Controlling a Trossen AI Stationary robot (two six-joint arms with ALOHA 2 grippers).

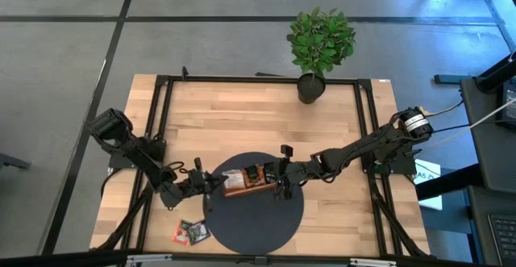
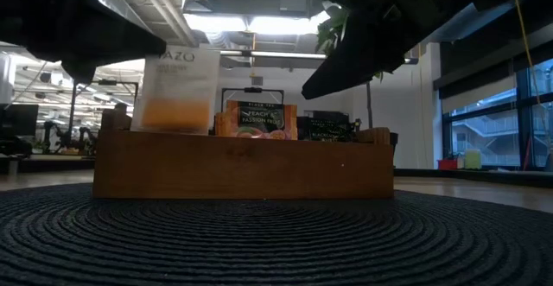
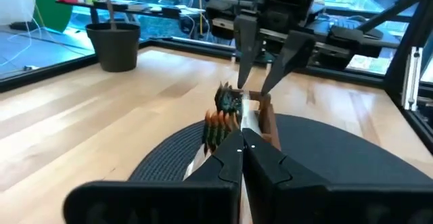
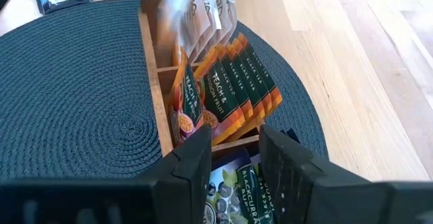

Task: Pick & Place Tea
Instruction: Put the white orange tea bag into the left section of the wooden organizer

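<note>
On the round dark woven mat [image 1: 258,210], the brown wooden compartment tray [image 1: 243,188] holds upright orange and white tea sachets [image 4: 223,88]. The right gripper [image 4: 233,158] hovers at the tray's 3 o'clock end, fingers parted and empty. The left gripper [image 3: 241,149] sits closed at 9 o'clock, and one red and one dark sachet [image 1: 192,232] lie at the mat's 8 o'clock edge.

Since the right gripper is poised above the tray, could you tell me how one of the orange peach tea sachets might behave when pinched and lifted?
The thin, flat orange peach tea sachets probably weigh little and may flex if pinched. They lean packed in a row in the brown wooden compartment tray, so lifting one could drag its neighbours. Their glossy printed faces might slip between the right gripper's open fingers.
</note>
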